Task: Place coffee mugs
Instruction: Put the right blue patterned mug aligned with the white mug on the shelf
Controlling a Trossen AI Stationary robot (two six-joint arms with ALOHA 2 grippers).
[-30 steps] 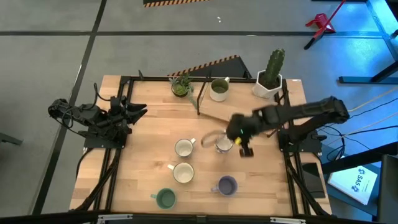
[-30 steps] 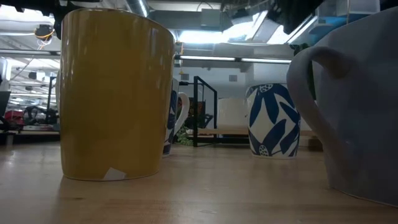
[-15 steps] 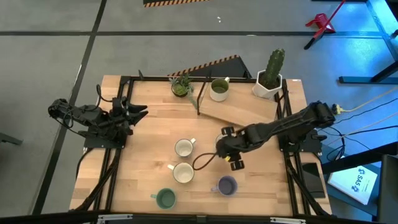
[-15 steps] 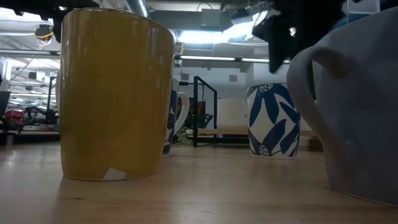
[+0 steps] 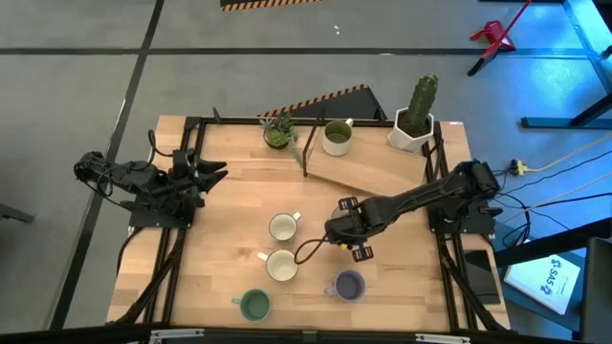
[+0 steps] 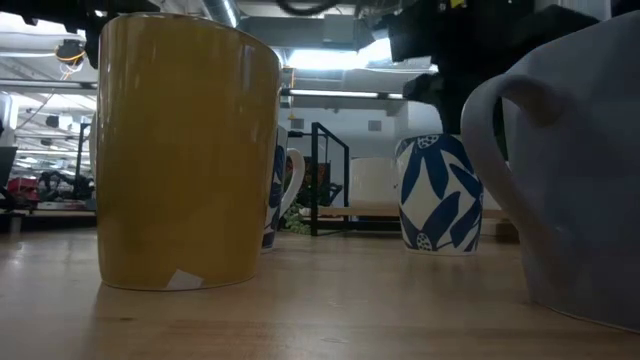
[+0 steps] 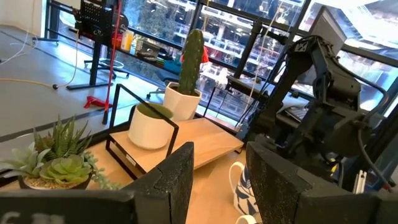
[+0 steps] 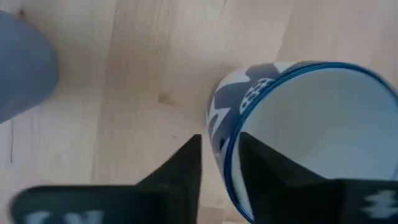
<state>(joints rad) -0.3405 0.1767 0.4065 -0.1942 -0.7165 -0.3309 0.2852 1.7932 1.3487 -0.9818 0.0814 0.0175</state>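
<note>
We see the right gripper (image 5: 340,232) low over the counter (image 5: 220,220), fingers (image 8: 180,168) grasping the blue-patterned white mug's (image 8: 298,130) rim, just beside the lavender mug (image 5: 349,285). Left gripper (image 5: 212,172) waits, fingers apart.

Mugs (image 5: 283,265) crowd the table's (image 5: 220,248) near middle; its left lies open.

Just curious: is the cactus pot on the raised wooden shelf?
No, the cactus pot stands on the table beside the shelf.
</note>
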